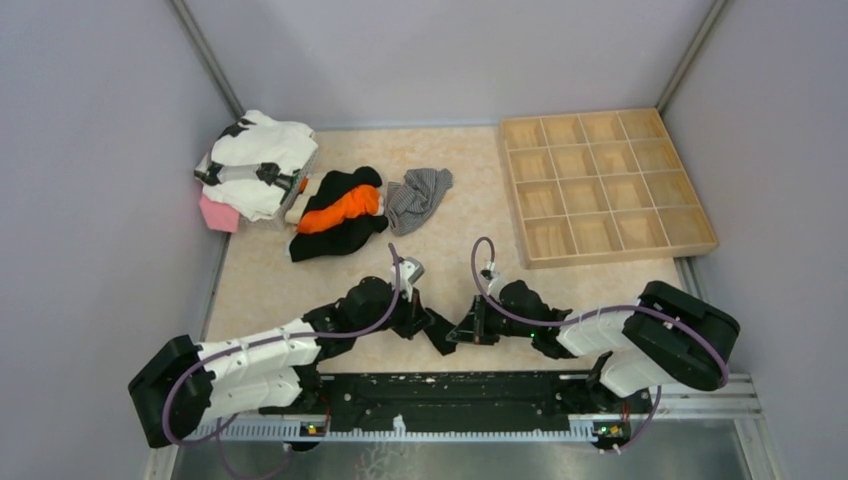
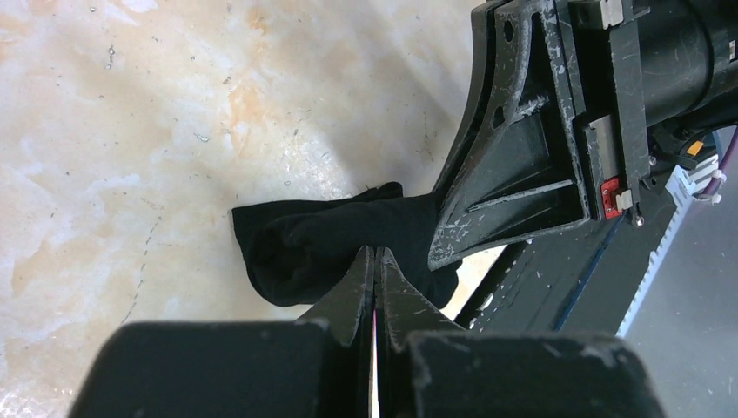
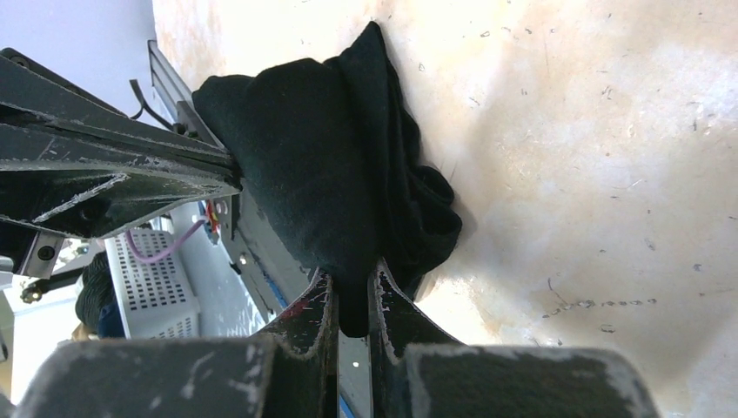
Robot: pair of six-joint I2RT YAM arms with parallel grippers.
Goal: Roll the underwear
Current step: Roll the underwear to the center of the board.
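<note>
The black underwear is a bunched bundle at the table's near edge, between my two grippers. My right gripper is shut on a fold of this black cloth, which stretches away from its jaws. My left gripper is shut, its tips just above the same bundle; no cloth shows between its jaws. In the top view the left gripper and right gripper point at each other, almost touching. The grey striped underwear lies crumpled at the far middle of the table.
A wooden tray with several compartments sits at the far right. A black and orange garment lies left of the grey one. White and black clothes and a pink block are at the far left. Walls enclose the table.
</note>
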